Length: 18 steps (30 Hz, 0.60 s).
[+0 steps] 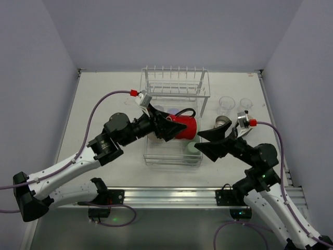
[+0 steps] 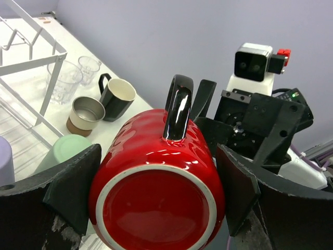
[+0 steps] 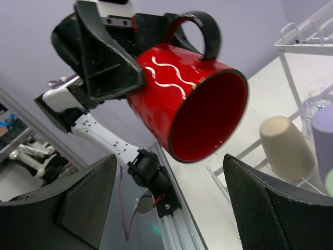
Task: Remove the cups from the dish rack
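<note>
My left gripper (image 1: pixel 174 127) is shut on a red cup (image 1: pixel 186 127) with a black handle and holds it on its side above the white wire dish rack (image 1: pixel 174 86). In the left wrist view the red cup (image 2: pixel 156 182) sits between both fingers, base towards the camera. My right gripper (image 1: pixel 205 143) is open and empty, just right of the cup's mouth. In the right wrist view the red cup (image 3: pixel 182 99) hangs above my open right gripper (image 3: pixel 171 198). A pale green cup (image 1: pixel 192 147), a tan cup (image 3: pixel 286 146) and a lavender cup (image 3: pixel 323 130) lie in the rack.
On the table right of the rack stand two clear glasses (image 1: pixel 226 105) (image 1: pixel 245 104), a metal cup (image 2: pixel 86 114) and a black mug (image 2: pixel 117 96). The table's right edge and the wall lie just beyond them. The rack's raised shelf (image 2: pixel 31 47) stands at the back.
</note>
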{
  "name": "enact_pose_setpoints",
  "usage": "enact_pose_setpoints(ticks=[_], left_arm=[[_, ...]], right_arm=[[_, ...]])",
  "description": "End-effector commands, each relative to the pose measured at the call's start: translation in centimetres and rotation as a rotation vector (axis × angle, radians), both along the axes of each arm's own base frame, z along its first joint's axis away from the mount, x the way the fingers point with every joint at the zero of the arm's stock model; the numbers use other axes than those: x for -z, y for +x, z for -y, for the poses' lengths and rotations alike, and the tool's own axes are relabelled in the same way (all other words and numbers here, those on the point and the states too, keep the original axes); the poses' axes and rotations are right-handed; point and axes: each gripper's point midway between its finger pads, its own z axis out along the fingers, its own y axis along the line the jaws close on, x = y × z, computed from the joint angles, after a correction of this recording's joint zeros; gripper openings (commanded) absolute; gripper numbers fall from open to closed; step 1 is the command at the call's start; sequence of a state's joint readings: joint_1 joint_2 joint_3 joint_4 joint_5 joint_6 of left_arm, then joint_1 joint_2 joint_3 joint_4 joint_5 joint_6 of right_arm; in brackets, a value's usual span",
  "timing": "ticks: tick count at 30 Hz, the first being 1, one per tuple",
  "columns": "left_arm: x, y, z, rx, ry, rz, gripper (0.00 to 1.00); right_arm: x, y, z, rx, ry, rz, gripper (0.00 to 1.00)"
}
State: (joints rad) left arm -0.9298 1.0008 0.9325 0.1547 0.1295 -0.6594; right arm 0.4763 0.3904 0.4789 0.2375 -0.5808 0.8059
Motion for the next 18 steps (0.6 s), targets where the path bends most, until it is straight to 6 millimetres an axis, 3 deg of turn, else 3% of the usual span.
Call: enact_pose_setpoints(ticks=[1, 4, 9, 11, 14, 16, 18], left_arm=[[-3.3, -0.5, 0.3, 0.035, -0.131, 0.075, 0.08], [-3.1, -0.6, 0.8, 0.059, -0.149, 0.071, 0.08], [-2.4, -0.4, 1.7, 0.081, -0.168, 0.067, 0.1], [-2.7, -0.5, 1.8, 0.085, -0.195, 0.076, 0.13], [-3.1, -0.2, 1.8, 0.073, -0.217, 0.079, 0.23], [-3.4, 0.0, 1.6, 0.058, -0.234, 0.082, 0.36], [-3.7, 0.1, 1.5, 0.054, -0.239, 0.089, 0.59]], right_arm=[[-3.4, -2.0, -0.7, -0.122, 0.048, 0.115, 0.86], [-3.4, -1.3, -1.4, -0.152, 0.064, 0.091, 0.86], [-4.3, -1.8, -2.1, -0.235, 0.12, 0.082, 0.63], [-4.4, -1.5, -2.5, -0.244, 0.121, 0.075, 0.59], [-4.3, -1.6, -3.1, -0.272, 0.124, 0.063, 0.44], [-4.1, -1.6, -3.4, -0.286, 0.123, 0.059, 0.28], [-3.9, -1.4, -3.4, -0.278, 0.122, 0.05, 0.06]])
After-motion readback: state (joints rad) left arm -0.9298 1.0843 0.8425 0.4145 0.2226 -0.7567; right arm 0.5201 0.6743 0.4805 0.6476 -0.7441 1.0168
